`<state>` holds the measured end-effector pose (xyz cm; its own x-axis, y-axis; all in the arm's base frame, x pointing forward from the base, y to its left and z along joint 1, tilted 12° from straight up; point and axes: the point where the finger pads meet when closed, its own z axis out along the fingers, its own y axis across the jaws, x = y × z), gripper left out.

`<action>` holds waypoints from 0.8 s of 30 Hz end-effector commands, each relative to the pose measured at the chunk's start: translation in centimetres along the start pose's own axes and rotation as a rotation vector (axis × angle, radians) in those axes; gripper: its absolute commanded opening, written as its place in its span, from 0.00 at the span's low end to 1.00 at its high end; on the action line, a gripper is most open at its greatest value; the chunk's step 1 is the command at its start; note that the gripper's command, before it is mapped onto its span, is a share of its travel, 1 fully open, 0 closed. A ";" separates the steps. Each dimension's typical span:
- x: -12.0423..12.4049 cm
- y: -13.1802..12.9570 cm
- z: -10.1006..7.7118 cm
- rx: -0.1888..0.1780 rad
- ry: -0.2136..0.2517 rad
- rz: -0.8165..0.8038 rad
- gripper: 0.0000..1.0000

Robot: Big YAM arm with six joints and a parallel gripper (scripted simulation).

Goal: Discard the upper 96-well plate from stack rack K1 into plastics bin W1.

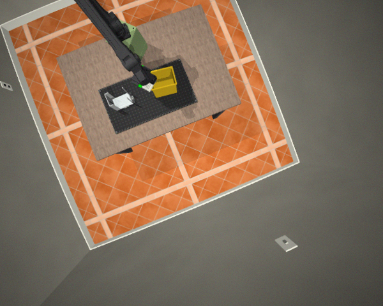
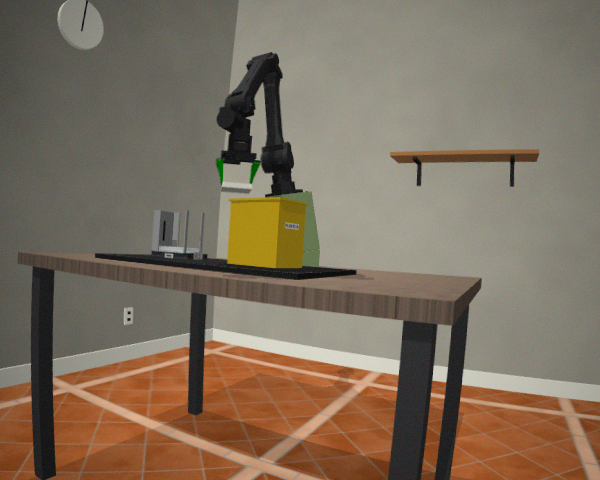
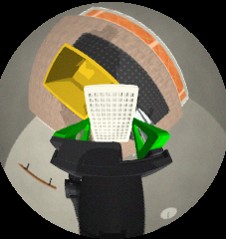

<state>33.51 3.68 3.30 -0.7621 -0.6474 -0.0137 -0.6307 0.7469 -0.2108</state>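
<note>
My gripper with green fingers is shut on the white 96-well plate and holds it level in the air, just above and at the left edge of the yellow bin W1. In the wrist view the plate sits between the green fingers with the open bin mouth ahead of it. From above, the plate is at the bin's left rim. The grey stack rack K1 stands to the left on the black mat and carries the lower white plate.
The arm's green base stands behind the bin. The rack's thin upright posts rise left of the bin. The black mat lies on the wooden table.
</note>
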 end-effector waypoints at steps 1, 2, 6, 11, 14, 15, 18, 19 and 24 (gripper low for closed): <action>-3.2 -0.2 -1.2 0.027 -0.047 -0.163 0.00; -3.4 0.1 -1.2 0.027 -0.046 -0.196 0.00; -4.2 1.2 -1.2 0.026 -0.043 -0.330 0.00; -4.9 2.0 -1.3 0.026 -0.042 -0.430 0.00; -5.4 2.9 -1.2 0.024 -0.038 -0.531 0.00; -5.6 3.2 -1.2 0.024 -0.036 -0.564 0.00; -6.2 4.1 -1.2 0.022 -0.032 -0.665 0.00; -6.4 4.4 -1.2 0.022 -0.031 -0.699 0.00; -7.5 5.7 -1.2 0.023 -0.032 -0.788 0.00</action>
<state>33.66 11.12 2.12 -0.1669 -0.9780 0.1254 -0.9749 0.1447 -0.1689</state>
